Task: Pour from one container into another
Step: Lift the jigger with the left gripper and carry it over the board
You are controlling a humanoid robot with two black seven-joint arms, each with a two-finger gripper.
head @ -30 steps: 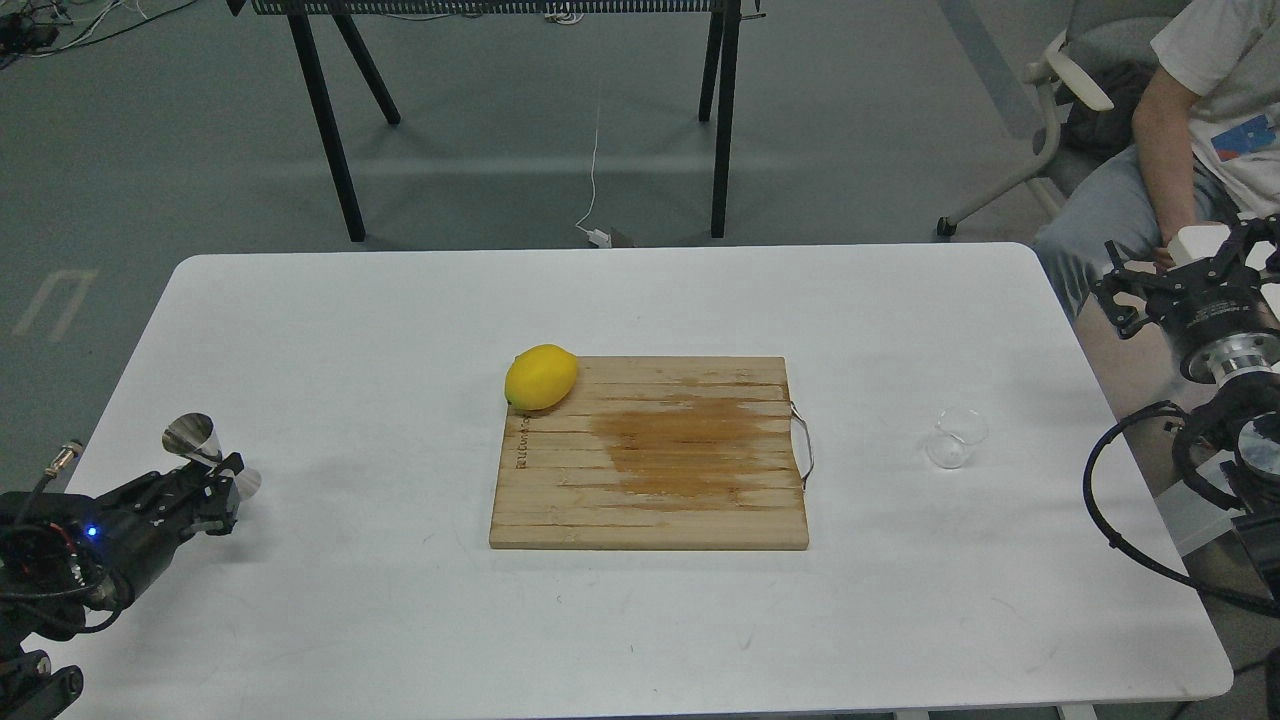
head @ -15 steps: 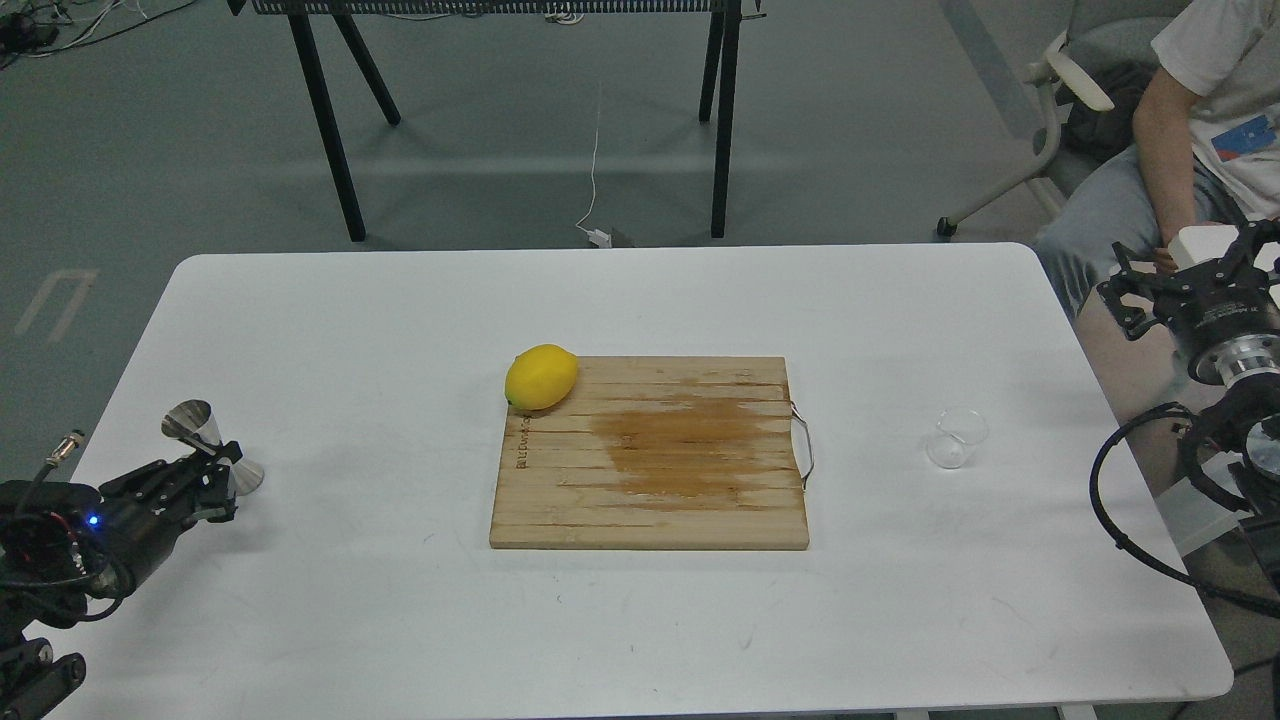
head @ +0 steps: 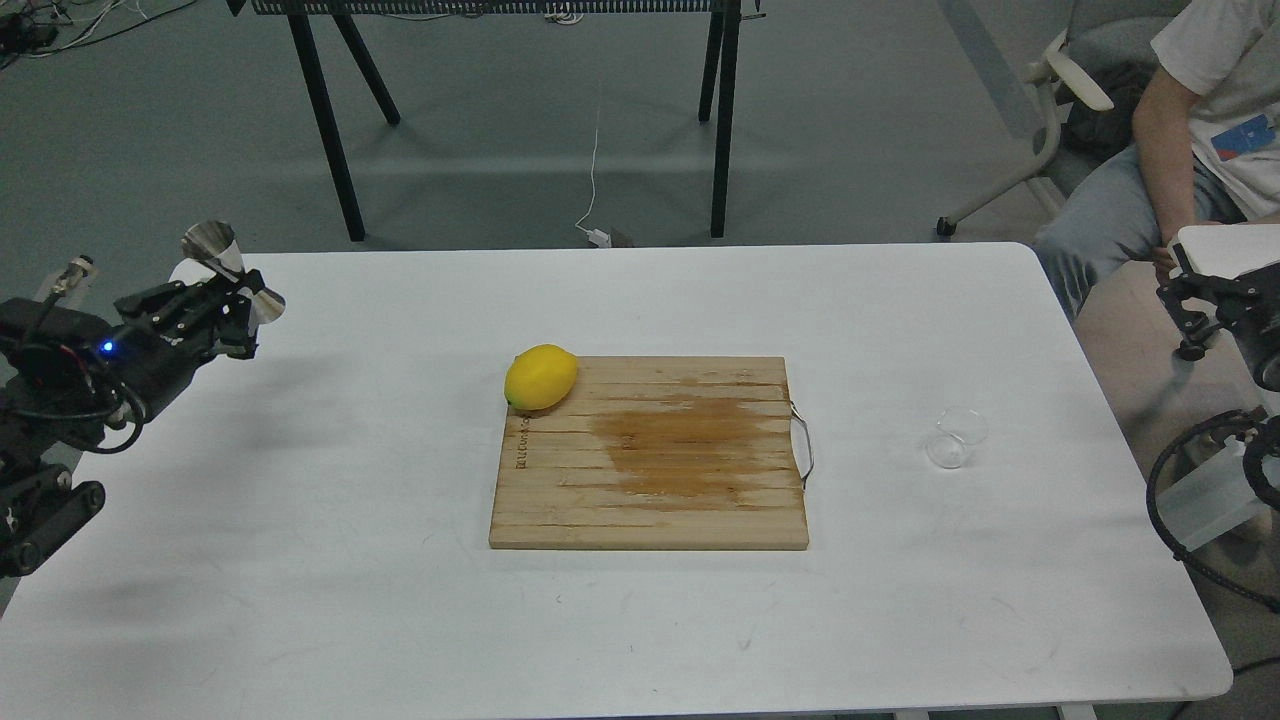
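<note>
Over the bench's [head: 640, 300] far-left corner my left jaws [head: 238, 312] sit clamped on the jigger's [head: 232, 276] waist, raised clear for carrying, while the cup [head: 955, 438] waits right of the board [head: 650, 455], my right jaws [head: 1195, 300] unreadable beyond the edge.

lemon [head: 541, 377] on board's [head: 650, 470] back-left corner, white table [head: 400, 600]

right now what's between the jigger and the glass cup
In the head view, the cutting board with the lemon on its corner lies between jigger and glass cup.
</note>
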